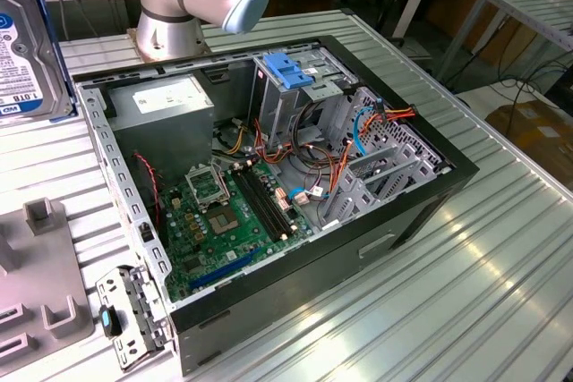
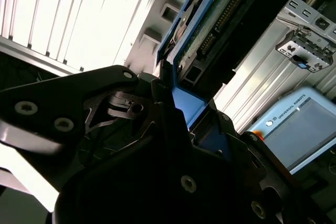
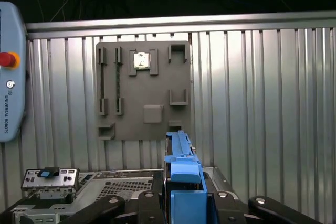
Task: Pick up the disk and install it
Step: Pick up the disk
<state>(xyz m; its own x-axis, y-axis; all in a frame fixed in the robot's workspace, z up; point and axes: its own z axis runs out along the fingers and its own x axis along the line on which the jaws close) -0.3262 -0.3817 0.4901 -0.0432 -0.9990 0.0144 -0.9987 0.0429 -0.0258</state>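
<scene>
Claw [image 3: 185,199] clamps disk [image 3: 181,153] by its blue rail above grey holder plate [image 3: 143,90].

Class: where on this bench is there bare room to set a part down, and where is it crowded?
Bare: the ribbed table on the exterior view's right of the computer case. Crowded: inside the case, among cables and circuit board; and beside it, the gray holder plate and bracket.

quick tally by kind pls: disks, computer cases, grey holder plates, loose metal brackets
disk: 1
computer case: 1
grey holder plate: 1
loose metal bracket: 1
total: 4
</scene>
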